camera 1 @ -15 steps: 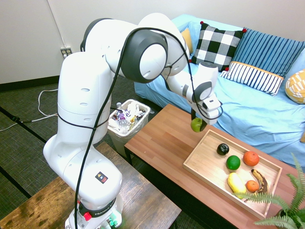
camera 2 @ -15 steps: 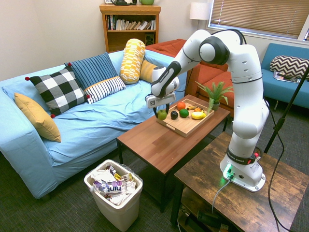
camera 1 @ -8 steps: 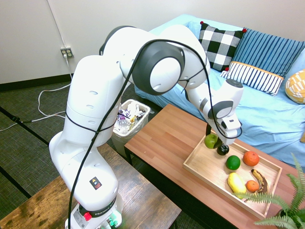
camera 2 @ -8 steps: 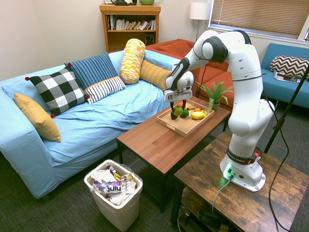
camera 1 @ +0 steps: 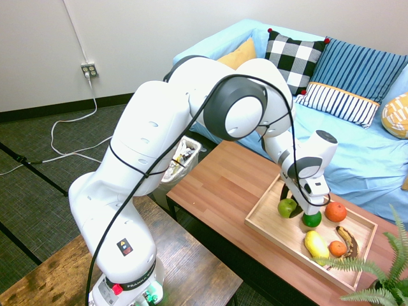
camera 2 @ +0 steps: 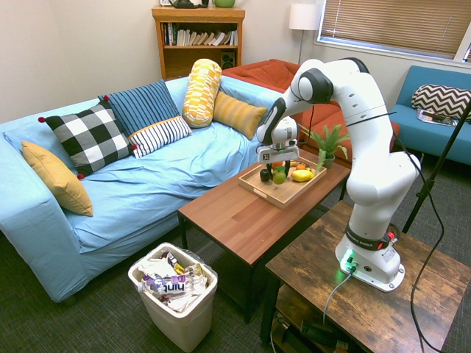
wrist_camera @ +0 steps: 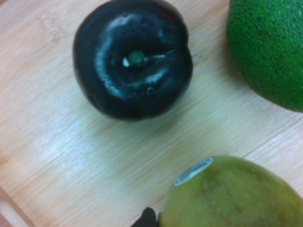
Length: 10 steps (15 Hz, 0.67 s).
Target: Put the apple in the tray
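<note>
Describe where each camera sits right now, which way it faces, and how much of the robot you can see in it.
First exterior: behind the arm's base, facing the blue sofa; whole arm shows.
Second exterior: opposite side, above the trash bin, facing the bookshelf; whole arm again.
Wrist: close above the tray, looking down at fruit.
Both exteriors share the sofa and tray, with the claw gripping the apple.

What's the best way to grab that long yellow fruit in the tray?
Probably pinch the yellow fruit across its middle from above: it lies on its side, longer than wide. The orange fruit sits close beside it, so finger room there looks tight.
</note>
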Each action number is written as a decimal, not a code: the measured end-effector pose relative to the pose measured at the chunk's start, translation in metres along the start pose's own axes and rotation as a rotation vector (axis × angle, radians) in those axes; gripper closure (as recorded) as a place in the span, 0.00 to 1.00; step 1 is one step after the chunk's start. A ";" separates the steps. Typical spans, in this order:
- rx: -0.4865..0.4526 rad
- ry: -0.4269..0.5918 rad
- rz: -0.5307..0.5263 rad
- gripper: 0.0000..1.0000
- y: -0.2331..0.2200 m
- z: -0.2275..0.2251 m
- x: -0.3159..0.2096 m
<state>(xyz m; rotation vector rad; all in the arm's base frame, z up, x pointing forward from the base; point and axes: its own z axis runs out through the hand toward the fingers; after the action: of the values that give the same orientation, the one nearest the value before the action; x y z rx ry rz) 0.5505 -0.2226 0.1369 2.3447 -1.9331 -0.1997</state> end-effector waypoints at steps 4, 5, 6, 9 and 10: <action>-0.028 -0.013 -0.007 1.00 0.002 0.023 0.004; -0.031 -0.017 -0.010 0.00 0.002 0.027 0.005; -0.031 -0.019 -0.015 0.00 0.001 0.028 0.005; -0.026 -0.022 -0.030 0.00 0.001 0.027 0.005; -0.023 -0.025 -0.029 0.00 0.001 0.027 0.006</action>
<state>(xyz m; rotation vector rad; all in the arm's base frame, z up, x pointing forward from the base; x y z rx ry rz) 0.5466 -0.2279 0.1100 2.3682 -1.8980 -0.2527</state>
